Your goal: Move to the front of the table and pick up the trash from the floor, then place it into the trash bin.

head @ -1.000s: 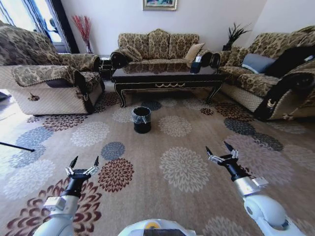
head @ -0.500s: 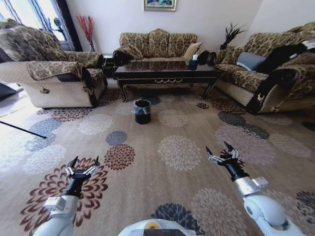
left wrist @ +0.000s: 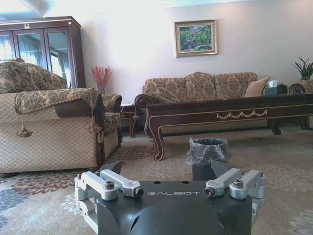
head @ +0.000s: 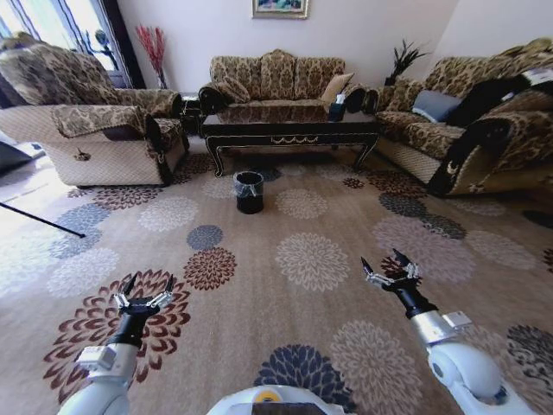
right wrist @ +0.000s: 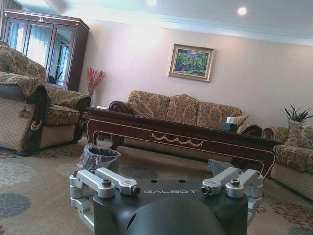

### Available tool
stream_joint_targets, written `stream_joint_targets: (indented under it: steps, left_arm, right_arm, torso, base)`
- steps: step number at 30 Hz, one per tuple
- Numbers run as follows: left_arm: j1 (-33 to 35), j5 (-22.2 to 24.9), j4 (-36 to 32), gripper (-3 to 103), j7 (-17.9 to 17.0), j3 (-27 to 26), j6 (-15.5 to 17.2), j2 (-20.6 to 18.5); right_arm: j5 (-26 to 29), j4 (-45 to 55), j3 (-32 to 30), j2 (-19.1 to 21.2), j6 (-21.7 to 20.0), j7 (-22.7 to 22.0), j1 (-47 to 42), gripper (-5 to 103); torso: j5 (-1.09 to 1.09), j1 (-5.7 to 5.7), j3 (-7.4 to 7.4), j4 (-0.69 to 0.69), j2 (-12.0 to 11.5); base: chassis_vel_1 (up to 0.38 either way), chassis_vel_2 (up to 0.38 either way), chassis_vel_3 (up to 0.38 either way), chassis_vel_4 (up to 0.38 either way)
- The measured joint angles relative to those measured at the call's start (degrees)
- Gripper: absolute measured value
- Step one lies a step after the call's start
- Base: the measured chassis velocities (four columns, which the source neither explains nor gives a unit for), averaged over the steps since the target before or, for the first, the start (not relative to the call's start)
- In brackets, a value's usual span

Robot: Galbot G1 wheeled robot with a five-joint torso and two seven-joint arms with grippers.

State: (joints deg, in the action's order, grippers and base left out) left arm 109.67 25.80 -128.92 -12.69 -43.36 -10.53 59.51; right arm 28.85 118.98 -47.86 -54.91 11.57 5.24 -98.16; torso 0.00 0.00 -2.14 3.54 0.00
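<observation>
The dark glossy table (head: 289, 130) stands at the far end of the carpet, before the middle sofa. The small black trash bin (head: 249, 191) with its clear liner sits on the carpet in front of the table's left part. I cannot make out the trash on the patterned floor. My left gripper (head: 149, 283) is held low at the near left, open and holding nothing. My right gripper (head: 381, 259) is held low at the near right, also open and holding nothing. Both are far from the bin. The left wrist view shows the bin (left wrist: 207, 152) and the table (left wrist: 220, 112) ahead; so does the right wrist view, with bin (right wrist: 99, 157) and table (right wrist: 181, 137).
An armchair (head: 95, 138) stands at the left, a sofa (head: 276, 78) behind the table, and another sofa (head: 467, 130) at the right. A thin dark rod (head: 39, 220) lies on the floor at the far left. Open flowered carpet (head: 294, 259) stretches between me and the bin.
The whole head view has shifted: table, bin and sofas now sit higher and smaller, with more carpet in front. Both arms keep their places in the picture, grippers still open.
</observation>
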Motion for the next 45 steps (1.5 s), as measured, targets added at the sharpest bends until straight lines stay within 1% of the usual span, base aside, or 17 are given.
stream_joint_targets:
  steps: [14, 24, 30, 33, 35, 38, 41, 44, 45]
  left_arm:
    - [0.0, 0.0, 0.0, 100, 0.0, 0.0, 0.0, 0.0]
    - [0.0, 0.0, 0.0, 100, 0.0, 0.0, 0.0, 0.0]
    - [0.0, 0.0, 0.0, 100, 0.0, 0.0, 0.0, 0.0]
    - [0.0, 0.0, 0.0, 100, 0.0, 0.0, 0.0, 0.0]
    - [0.0, 0.0, 0.0, 100, 0.0, 0.0, 0.0, 0.0]
    - [0.0, 0.0, 0.0, 100, 0.0, 0.0, 0.0, 0.0]
    - [0.01, 0.0, 0.0, 100, 0.0, 0.0, 0.0, 0.0]
    - [0.0, 0.0, 0.0, 100, 0.0, 0.0, 0.0, 0.0]
    - [0.0, 0.0, 0.0, 100, 0.0, 0.0, 0.0, 0.0]
  right_arm:
    - [0.0, 0.0, 0.0, 0.0, 0.0, 0.0, -0.01, 100]
    - [0.0, 0.0, 0.0, 0.0, 0.0, 0.0, -0.01, 100]
    - [0.0, 0.0, 0.0, 0.0, 0.0, 0.0, -0.01, 100]
    - [0.0, 0.0, 0.0, 0.0, 0.0, 0.0, -0.01, 100]
    - [0.0, 0.0, 0.0, 0.0, 0.0, 0.0, -0.02, 100]
    - [0.0, 0.0, 0.0, 0.0, 0.0, 0.0, -0.01, 100]
    - [0.0, 0.0, 0.0, 0.0, 0.0, 0.0, -0.02, 100]
    - [0.0, 0.0, 0.0, 0.0, 0.01, 0.0, -0.01, 100]
    - [0.0, 0.0, 0.0, 0.0, 0.01, 0.0, -0.01, 100]
  torso:
    - [0.0, 0.0, 0.0, 0.0, 0.0]
    - [0.0, 0.04, -0.72, 0.0, 0.75]
    - [0.0, 0.08, -1.81, 0.0, 1.85]
    - [0.0, 0.12, -2.92, 0.01, 3.02]
    - [0.0, 0.12, -2.98, 0.01, 3.08]
    - [0.0, 0.32, -3.84, 0.01, 4.13]
    - [0.0, 0.4, -4.22, 0.0, 4.58]
    - [0.0, 0.5, -5.07, 0.0, 5.54]
    - [0.0, 0.5, -5.07, 0.0, 5.54]
  base:
    - [0.012, -0.014, -0.011, 0.013]
    - [0.0, 0.0, 0.0, 0.0]
    - [0.0, 0.0, 0.0, 0.0]
    - [0.0, 0.0, 0.0, 0.0]
    - [0.0, 0.0, 0.0, 0.0]
    - [0.0, 0.0, 0.0, 0.0]
    - [0.0, 0.0, 0.0, 0.0]
    - [0.0, 0.0, 0.0, 0.0]
    - [0.0, 0.0, 0.0, 0.0]
